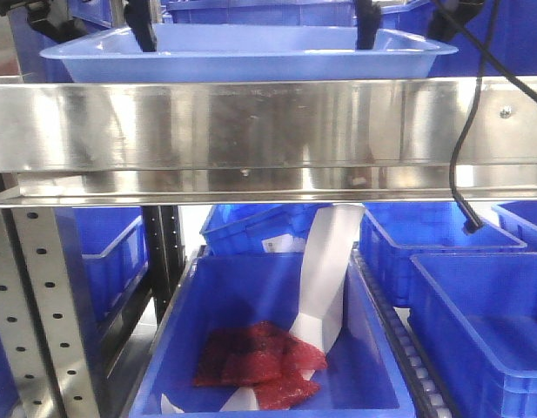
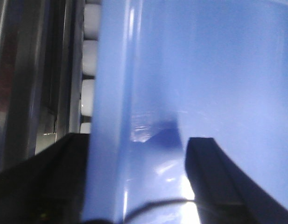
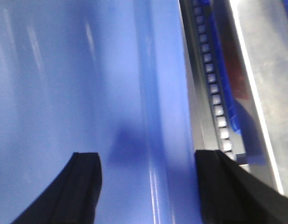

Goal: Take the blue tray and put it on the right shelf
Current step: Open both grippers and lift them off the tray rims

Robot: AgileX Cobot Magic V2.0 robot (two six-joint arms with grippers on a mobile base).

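The blue tray [image 1: 251, 57] lies level just behind and above the broad front lip of the steel shelf [image 1: 251, 131]. A dark finger [image 1: 144, 33] of my left gripper reaches down at its left end, and a finger [image 1: 365, 28] of my right gripper at its right end. In the left wrist view my left gripper [image 2: 139, 186] straddles the tray's rolled left rim [image 2: 111, 93], jaws apart. In the right wrist view my right gripper [image 3: 146, 186] straddles the right rim [image 3: 162, 93], jaws apart with a gap only on the inner side.
Below the shelf stand several deep blue bins; the middle bin [image 1: 251, 279] holds a red mesh bag [image 1: 255, 357] and white paper [image 1: 325, 279]. A perforated upright [image 1: 37, 313] stands at left. A black cable [image 1: 459, 148] hangs at right. Roller tracks [image 3: 214, 88] run beside the tray.
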